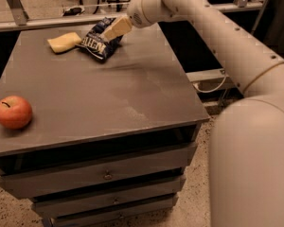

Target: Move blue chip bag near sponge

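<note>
The gripper [117, 28] shows up as one pale, flat piece across the top right corner of the bag [98, 44]. That corner is hidden under it. The gripper is not holding the bag, but I cannot tell if it is resting on it or only hovering above it. The white letters on the bag are hard to read, because the foil is wrinkled and the bag is turned. The robot's big round body [251, 164] fills the bottom right and is cut off at the edge. The apple [13, 111] sits close to the left edge of the view.

The arm [217, 27] is thick and cream colored. It goes up from the body, then reaches left over the far right corner of the counter [109, 93]. Its end tips down toward the bag.

The bag is dark blue with white letters and it is crinkled. It lies at the back of the counter, a bit left of the middle. Its far end sits a little higher than its near end. The sponge [64, 42] is pale yellow and soft looking. It lies just left of the bag, and the two look like they touch. The red apple is well apart from them, near the front left corner. Under the counter there are gray drawers [104, 176].
</note>
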Tool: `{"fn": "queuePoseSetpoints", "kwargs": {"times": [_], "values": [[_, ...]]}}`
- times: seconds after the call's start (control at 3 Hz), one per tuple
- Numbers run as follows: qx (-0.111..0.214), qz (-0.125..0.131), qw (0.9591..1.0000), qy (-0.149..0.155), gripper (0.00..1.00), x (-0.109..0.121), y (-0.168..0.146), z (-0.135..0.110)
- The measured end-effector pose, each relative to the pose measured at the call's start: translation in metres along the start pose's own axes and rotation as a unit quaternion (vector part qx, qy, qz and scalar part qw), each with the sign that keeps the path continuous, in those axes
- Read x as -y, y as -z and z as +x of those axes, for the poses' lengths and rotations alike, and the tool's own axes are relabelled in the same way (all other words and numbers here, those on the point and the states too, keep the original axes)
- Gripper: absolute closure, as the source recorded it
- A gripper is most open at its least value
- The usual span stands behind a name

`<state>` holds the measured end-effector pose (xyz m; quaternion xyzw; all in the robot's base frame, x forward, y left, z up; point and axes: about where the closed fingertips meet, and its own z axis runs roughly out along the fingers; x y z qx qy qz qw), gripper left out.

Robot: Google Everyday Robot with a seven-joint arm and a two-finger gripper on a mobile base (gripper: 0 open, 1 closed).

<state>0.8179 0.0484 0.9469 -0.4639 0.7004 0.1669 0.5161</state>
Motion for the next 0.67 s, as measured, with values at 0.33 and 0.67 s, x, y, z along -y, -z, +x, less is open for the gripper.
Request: {"fn": "queuePoseSetpoints", "kwargs": {"times": [0.33,0.67], "values": [[0.005,0.012,0.9999,0.007,0.00,-0.005,0.072,0.016],[-0.002,0.018,0.9998,0.001,0.00,0.001,0.083,0.031]]}}
